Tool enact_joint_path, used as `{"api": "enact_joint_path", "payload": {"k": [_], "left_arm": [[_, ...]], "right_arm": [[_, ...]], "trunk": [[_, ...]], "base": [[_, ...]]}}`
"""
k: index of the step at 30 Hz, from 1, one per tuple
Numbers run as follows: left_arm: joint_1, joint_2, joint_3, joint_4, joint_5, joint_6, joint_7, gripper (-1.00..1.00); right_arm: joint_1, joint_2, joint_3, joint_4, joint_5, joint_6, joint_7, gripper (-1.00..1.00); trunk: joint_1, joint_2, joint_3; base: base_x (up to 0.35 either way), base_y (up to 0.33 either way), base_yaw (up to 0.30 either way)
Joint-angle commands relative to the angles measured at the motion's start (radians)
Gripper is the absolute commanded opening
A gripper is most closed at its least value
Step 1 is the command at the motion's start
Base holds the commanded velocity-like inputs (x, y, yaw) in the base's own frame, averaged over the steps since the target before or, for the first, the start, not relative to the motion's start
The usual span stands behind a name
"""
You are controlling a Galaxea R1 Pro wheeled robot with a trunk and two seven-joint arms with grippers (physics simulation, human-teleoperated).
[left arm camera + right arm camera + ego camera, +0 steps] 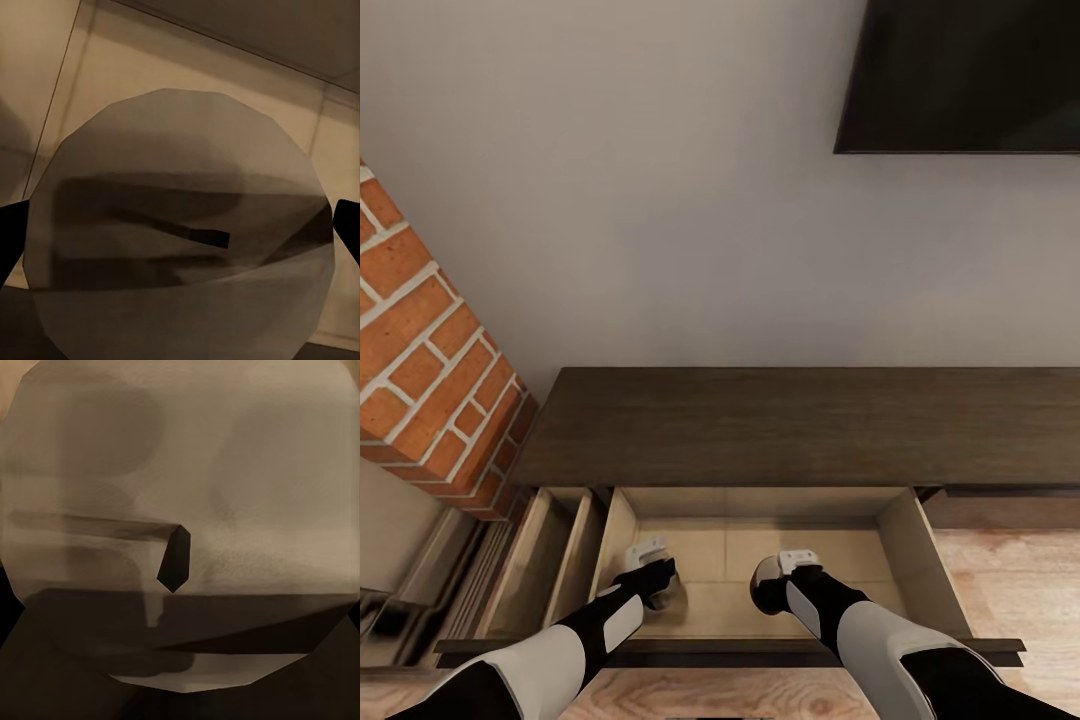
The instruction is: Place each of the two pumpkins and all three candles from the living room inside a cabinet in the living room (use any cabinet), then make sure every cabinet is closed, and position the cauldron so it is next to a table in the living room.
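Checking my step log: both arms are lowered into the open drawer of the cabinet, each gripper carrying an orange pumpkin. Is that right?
Not quite: they carry candles, not pumpkins. The left wrist view shows a beige-grey round-topped candle between the fingers, and the right wrist view shows another candle. The rest holds: in the head view the left gripper and right gripper are down in the cabinet's open drawer.

head view steeply down into open cabinet (pixel 760 560) drawer, both wrist views close above candle tops
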Motion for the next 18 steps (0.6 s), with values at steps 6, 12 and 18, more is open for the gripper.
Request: {"api": "enact_joint_path", "payload": {"k": [6,12,18], "left_arm": [[-0.001,0.0,0.0,0.0,0.0,0.0,0.001,-1.0],[-0.001,0.001,0.0,0.0,0.0,0.0,0.002,-1.0],[-0.001,0.001,0.0,0.0,0.0,0.0,0.002,-1.0]], "right_arm": [[0.0,0.0,0.0,0.0,0.0,0.0,0.0,-1.0],[0.0,0.0,0.0,0.0,0.0,0.0,0.0,-1.0],[0.0,0.0,0.0,0.0,0.0,0.0,0.0,-1.0]], "trunk": [[0.0,0.0,0.0],[0.0,0.0,0.0],[0.0,0.0,0.0]], "base": [[0.0,0.0,0.0],[0.0,0.0,0.0],[0.0,0.0,0.0]]}}
